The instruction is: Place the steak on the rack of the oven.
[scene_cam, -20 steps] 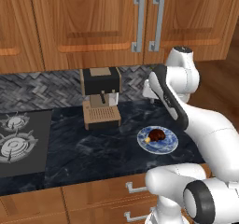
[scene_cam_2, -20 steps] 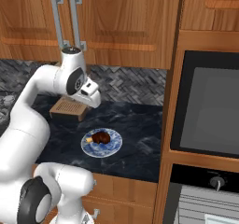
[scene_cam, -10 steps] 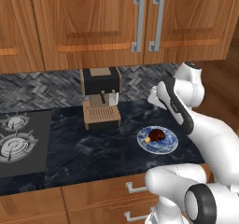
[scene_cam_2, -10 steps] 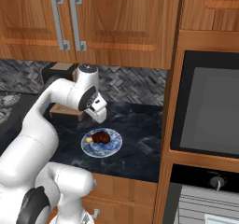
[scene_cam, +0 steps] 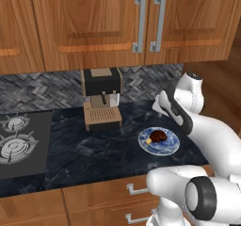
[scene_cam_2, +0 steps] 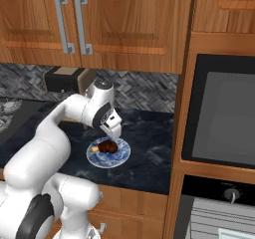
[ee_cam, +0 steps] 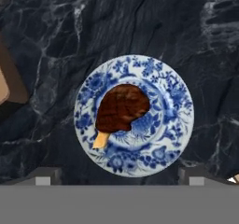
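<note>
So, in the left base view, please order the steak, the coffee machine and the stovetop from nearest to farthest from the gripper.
1. Steak: on the plate, just below the gripper.
2. Coffee machine: against the backsplash, further left.
3. Stovetop: far left of the counter.

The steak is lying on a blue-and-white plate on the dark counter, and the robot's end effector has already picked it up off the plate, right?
Not quite. The steak does lie on the blue-and-white plate on the dark counter, but it has not been picked up. The hand view shows it resting on the plate, with the end effector above it and nothing between its fingertips.
</note>
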